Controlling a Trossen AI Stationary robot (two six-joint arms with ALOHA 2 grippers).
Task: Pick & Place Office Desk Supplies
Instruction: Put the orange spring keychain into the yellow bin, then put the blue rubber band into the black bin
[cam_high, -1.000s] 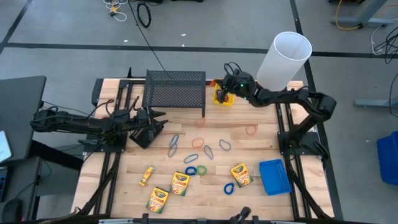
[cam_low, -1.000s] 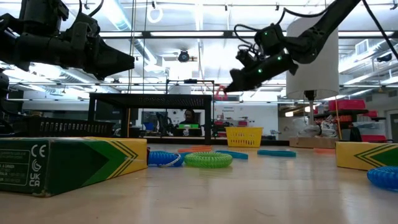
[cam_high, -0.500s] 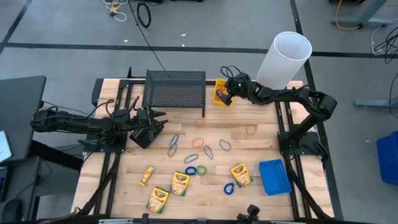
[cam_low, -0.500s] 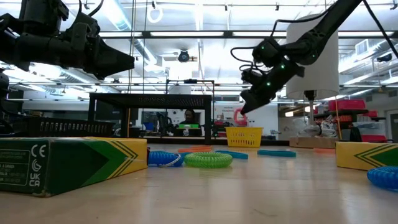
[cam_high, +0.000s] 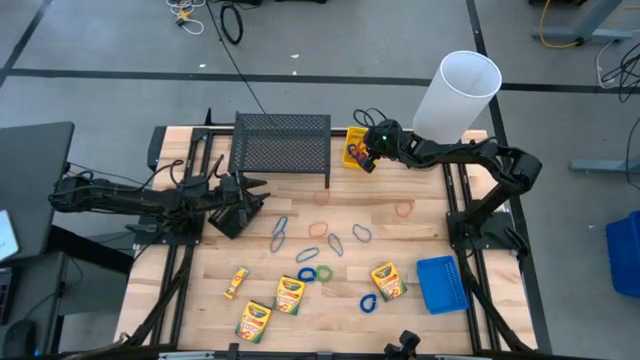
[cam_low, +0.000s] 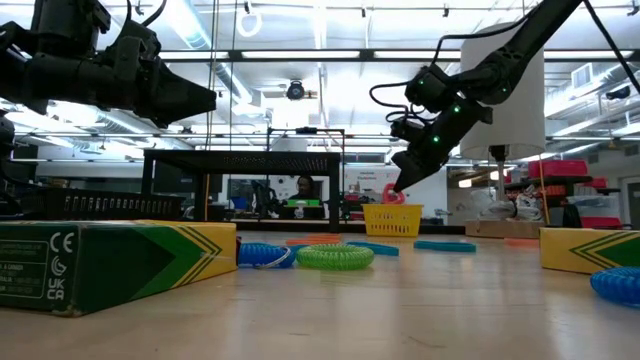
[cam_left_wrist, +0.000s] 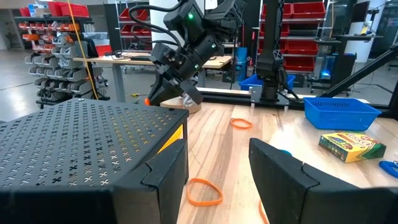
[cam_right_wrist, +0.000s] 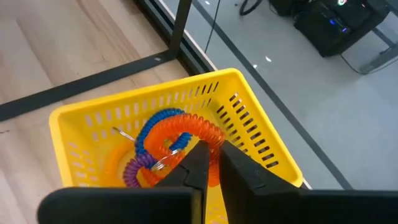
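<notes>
My right gripper (cam_high: 368, 155) (cam_right_wrist: 212, 152) hangs tipped down over the yellow bin (cam_high: 354, 152) (cam_right_wrist: 261, 124) at the table's far edge, shut on an orange coil loop (cam_right_wrist: 196, 130) (cam_low: 391, 196). A blue loop (cam_right_wrist: 152, 127) and a purple loop (cam_right_wrist: 134, 171) lie in that bin. My left gripper (cam_high: 255, 195) (cam_left_wrist: 214, 180) waits at the table's left, level and open, holding nothing. Several crayon boxes (cam_high: 290, 294) and loose loops (cam_high: 320, 272) lie on the near half of the table. My right gripper pinches the orange loop by one stretch of its coil (cam_right_wrist: 214, 142) between its two fingertips. The fingers slant down from the table's right side. The loop hangs just under them, and its far part rests on the blue and purple loops inside the yellow bin.
A black wire-mesh rack (cam_high: 282, 148) stands left of the yellow bin. A tall white cylinder (cam_high: 455, 95) rises at the far right corner. A blue bin (cam_high: 441, 283) sits near right, and an orange loop (cam_high: 403, 209) lies mid right.
My right gripper has tipped its fingers downward and sunk toward the yellow bin, drawing a little toward the table's right. The orange loop has come down with it to the bin's rim. My left arm has kept still.
</notes>
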